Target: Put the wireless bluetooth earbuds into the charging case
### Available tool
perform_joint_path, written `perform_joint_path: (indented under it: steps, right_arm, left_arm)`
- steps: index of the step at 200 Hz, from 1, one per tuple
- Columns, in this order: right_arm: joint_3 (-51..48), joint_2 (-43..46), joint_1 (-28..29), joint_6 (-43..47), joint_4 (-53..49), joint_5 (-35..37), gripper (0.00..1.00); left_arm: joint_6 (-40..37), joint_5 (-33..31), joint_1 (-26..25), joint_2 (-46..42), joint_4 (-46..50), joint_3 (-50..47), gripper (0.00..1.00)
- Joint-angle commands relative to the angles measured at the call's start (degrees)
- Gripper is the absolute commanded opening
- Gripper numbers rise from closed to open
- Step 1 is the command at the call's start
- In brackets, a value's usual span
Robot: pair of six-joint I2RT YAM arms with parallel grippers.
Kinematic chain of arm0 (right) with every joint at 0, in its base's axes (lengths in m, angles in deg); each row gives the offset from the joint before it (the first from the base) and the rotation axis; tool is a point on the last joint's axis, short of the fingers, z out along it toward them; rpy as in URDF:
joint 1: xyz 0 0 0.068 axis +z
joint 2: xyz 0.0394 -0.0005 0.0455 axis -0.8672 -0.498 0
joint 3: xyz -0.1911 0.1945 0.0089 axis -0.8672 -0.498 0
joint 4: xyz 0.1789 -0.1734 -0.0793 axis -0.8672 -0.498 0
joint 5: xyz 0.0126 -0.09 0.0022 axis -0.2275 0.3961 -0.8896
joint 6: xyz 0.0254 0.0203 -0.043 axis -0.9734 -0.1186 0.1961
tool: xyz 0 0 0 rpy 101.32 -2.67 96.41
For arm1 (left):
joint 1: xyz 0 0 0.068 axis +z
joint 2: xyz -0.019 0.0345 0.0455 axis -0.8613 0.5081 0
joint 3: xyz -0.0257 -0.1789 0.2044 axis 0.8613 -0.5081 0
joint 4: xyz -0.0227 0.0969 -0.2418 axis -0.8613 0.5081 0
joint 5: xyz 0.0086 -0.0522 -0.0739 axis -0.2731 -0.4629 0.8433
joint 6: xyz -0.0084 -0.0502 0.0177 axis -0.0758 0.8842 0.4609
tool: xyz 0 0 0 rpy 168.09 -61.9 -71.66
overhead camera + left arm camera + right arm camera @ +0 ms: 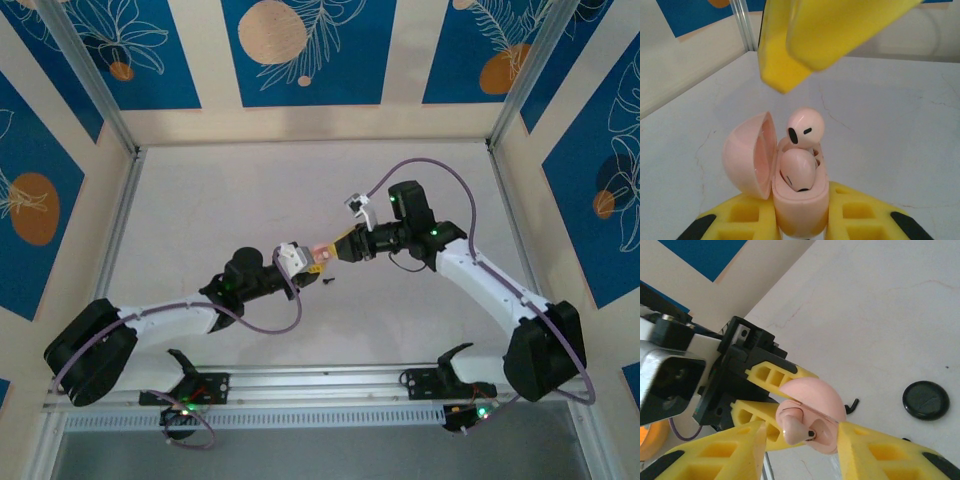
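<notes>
While near the open case (pixel 800 207), right claw (pixel 801 426); black disc (pixel 925 400) on table (pixel 880 315).

Charging case (pixel 801 212) base cut off at bottom edge; right end effector (pixel 800 70) blurred, cropped at top; seated earbud (pixel 797 170) stem hidden.

Charging case (pixel 801 207) sits between left tool (pixel 802 222) fingers, lid (pixel 747 155) swung left. Front earbud (pixel 797 170) sits low in the case, rear earbud (pixel 806 127) higher behind it. Right tool (pixel 801 435) hangs above the case. Disc (pixel 925 400) lies on worktop (pixel 890 315), right of the case in right wrist view.
</notes>
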Motion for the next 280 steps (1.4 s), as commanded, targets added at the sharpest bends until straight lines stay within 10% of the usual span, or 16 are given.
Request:
perform_joint_path:
  steps: [1, 70, 280]
  right_arm:
    - [1.16, 2.71, 0.77, 2.25, -2.74, 2.89, 0.42]
    - [1.77, 3.87, 7.46, 13.95, -5.28, 15.31, 0.41]
    - [2.52, -0.24, 7.90, 12.78, -5.38, 13.37, 0.21]
  left_arm:
    - [-1.31, 0.90, -0.61, -1.34, -1.62, 0.64, 0.20]
    - [-1.31, 3.33, -0.61, -1.58, -1.72, 0.65, 0.20]
    - [-2.37, 3.80, -0.65, -2.85, 1.35, 2.00, 0.20]
